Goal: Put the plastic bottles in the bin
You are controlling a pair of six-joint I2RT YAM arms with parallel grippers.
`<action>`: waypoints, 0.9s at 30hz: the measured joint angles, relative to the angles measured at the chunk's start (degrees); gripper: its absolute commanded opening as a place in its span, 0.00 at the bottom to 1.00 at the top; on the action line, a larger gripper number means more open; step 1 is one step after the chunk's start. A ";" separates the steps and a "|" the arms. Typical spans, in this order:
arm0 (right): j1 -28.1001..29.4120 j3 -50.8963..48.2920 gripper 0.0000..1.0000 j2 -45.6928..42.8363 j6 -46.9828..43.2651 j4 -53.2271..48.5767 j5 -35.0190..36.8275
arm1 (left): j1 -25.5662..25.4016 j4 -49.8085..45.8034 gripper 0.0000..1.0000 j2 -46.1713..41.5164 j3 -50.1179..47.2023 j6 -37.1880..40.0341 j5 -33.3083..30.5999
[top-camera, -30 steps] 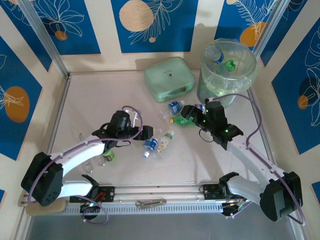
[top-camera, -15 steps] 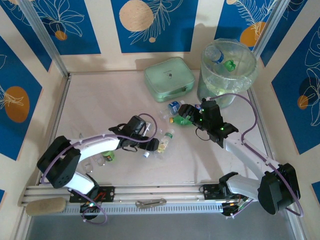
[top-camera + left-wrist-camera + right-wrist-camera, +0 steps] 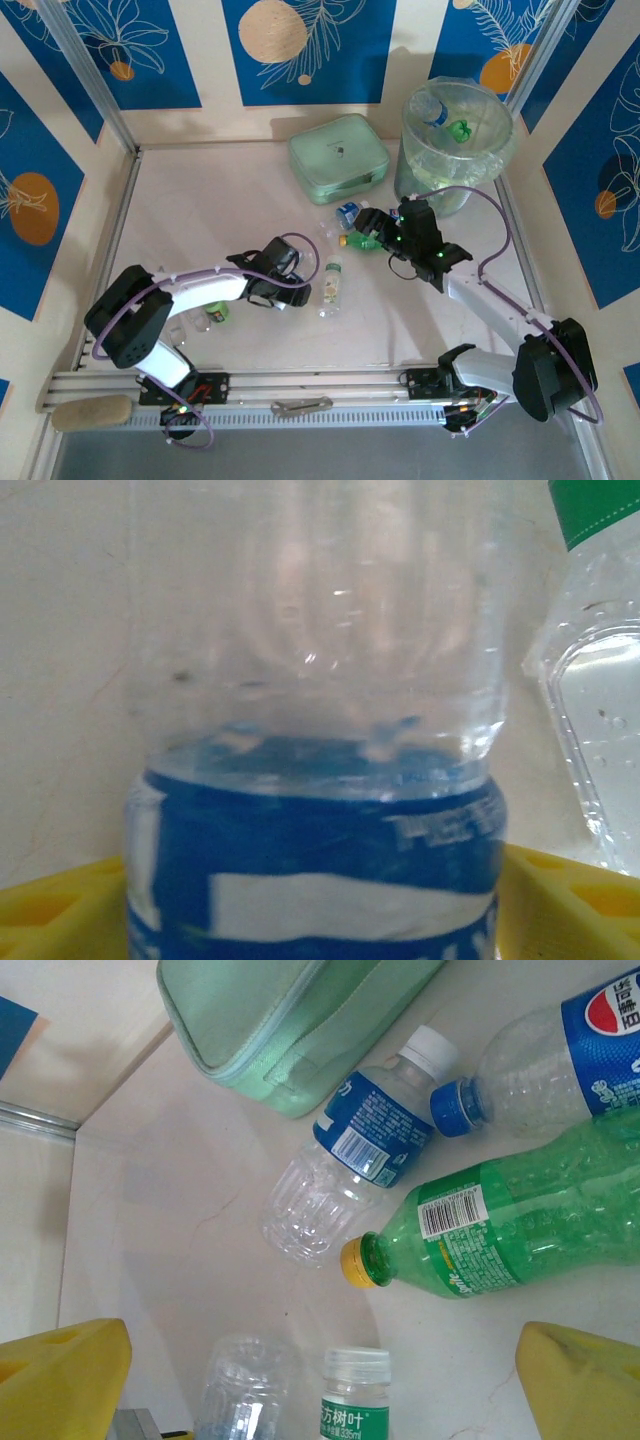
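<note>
Several plastic bottles lie mid-table. A clear bottle with a blue label (image 3: 320,860) lies between the yellow fingers (image 3: 570,900) of my left gripper (image 3: 289,274), which are closing in on both its sides; it still rests on the table. Beside it lies a clear bottle with a green label (image 3: 331,283). My right gripper (image 3: 384,232) hangs open above a green bottle with a yellow cap (image 3: 500,1225), not touching it. A blue-labelled bottle (image 3: 365,1135) and a blue-capped one (image 3: 560,1060) lie just beyond. The bin (image 3: 430,172) stands at the back right, with two bottles inside.
A flat mint-green case (image 3: 338,158) lies at the back, left of the bin. A small green bottle (image 3: 215,312) and a clear one (image 3: 180,330) sit under my left arm, near the front rail. Walls enclose the table on three sides.
My left gripper reached down to the blue-labelled bottle and its jaws narrowed onto it. My right gripper edged left over the green bottle, still open.
</note>
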 measured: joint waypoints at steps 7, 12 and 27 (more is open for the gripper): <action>0.11 0.09 0.99 1.46 0.44 -0.02 -0.07 | -0.02 0.52 0.67 1.77 0.00 0.81 -1.42; 0.13 0.44 0.99 1.79 0.46 -0.02 -0.24 | -0.02 1.75 0.56 2.10 0.09 0.98 -1.86; 1.81 1.66 0.96 7.58 -1.01 11.13 -13.25 | 0.00 9.88 0.55 -10.34 -0.96 -0.13 0.79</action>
